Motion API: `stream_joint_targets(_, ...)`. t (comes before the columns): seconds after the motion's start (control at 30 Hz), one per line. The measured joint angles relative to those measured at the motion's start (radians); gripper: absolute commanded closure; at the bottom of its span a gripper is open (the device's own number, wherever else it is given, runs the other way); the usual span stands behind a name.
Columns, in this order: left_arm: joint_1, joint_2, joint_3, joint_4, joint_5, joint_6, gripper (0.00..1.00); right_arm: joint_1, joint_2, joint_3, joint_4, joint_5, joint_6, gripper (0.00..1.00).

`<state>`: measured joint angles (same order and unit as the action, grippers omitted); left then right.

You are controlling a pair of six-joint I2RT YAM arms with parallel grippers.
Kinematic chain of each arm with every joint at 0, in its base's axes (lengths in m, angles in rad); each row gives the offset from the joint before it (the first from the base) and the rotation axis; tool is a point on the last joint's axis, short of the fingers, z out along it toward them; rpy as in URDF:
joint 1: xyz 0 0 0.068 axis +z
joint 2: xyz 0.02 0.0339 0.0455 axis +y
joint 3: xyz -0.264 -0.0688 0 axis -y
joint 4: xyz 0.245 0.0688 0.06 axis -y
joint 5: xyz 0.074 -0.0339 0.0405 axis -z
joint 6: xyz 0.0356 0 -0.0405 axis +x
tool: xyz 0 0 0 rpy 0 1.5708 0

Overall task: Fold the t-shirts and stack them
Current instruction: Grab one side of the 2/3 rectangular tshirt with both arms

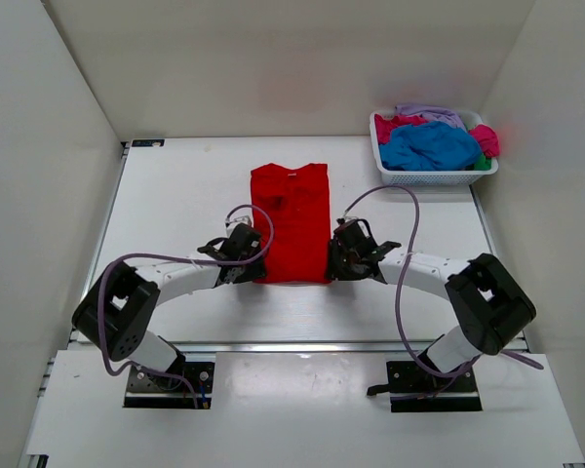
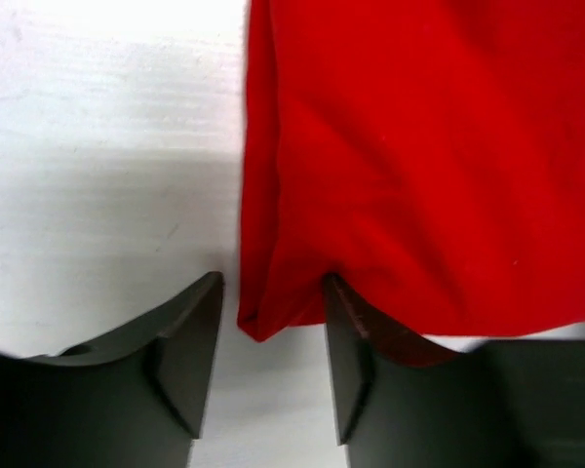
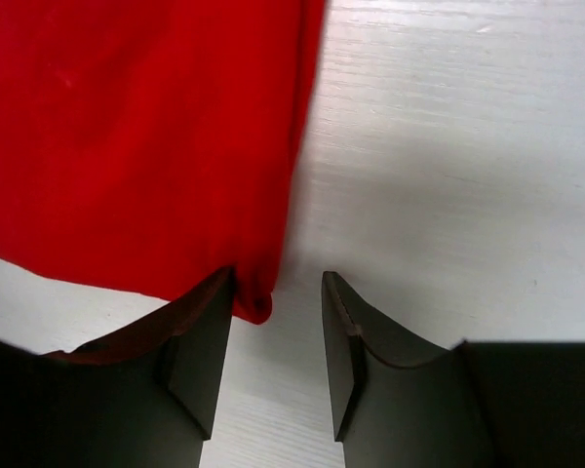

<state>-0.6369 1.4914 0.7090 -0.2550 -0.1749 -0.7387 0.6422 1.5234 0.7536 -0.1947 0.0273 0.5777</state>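
Observation:
A bright red t-shirt (image 1: 291, 219) lies flat mid-table, folded into a long narrow strip with its collar at the far end. My left gripper (image 1: 246, 255) sits at its near left corner. In the left wrist view that gripper (image 2: 272, 283) is open, and the red t-shirt (image 2: 419, 166) has its corner between the jaws, its hem passing under the right finger (image 2: 346, 341). My right gripper (image 1: 339, 255) sits at the near right corner. Seen from the right wrist, this gripper (image 3: 279, 278) is open too. The red t-shirt (image 3: 136, 136) hangs its corner against the left finger (image 3: 200, 351).
A white mesh basket (image 1: 434, 177) stands at the table's far right. It holds a blue t-shirt (image 1: 429, 146), a pink one (image 1: 395, 125), a lavender one (image 1: 429, 114) and a bit of green (image 1: 483, 164). White walls enclose the table on three sides.

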Motion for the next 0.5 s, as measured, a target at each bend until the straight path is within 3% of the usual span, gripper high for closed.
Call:
stream_joint_targets(0.13,-0.003,0.022,0.008,0.026,-0.01,-0.01,0.56,0.028,0.023,0.016,0.021,0.015,0.005,0.59)
stream_joint_targets(0.23,-0.005,0.032,0.008,0.039,-0.016,-0.018,0.76,0.044,0.028,0.018,0.033,0.019,0.008,0.61)
stream_joint_targets(0.27,-0.005,0.037,0.008,0.043,-0.019,-0.019,0.84,0.045,0.03,0.019,0.034,0.02,0.01,0.67)
stream_joint_targets(0.3,-0.006,0.039,0.008,0.047,-0.018,-0.02,0.99,0.045,0.035,0.023,0.034,0.021,0.012,0.83)
stream_joint_targets(0.37,-0.008,0.04,0.008,0.051,-0.018,-0.018,1.0,0.045,0.058,0.032,0.038,0.019,0.021,1.0)
stream_joint_targets(0.5,-0.009,0.038,0.006,0.051,-0.018,-0.017,1.0,0.045,0.077,0.045,0.047,0.012,0.023,1.0)
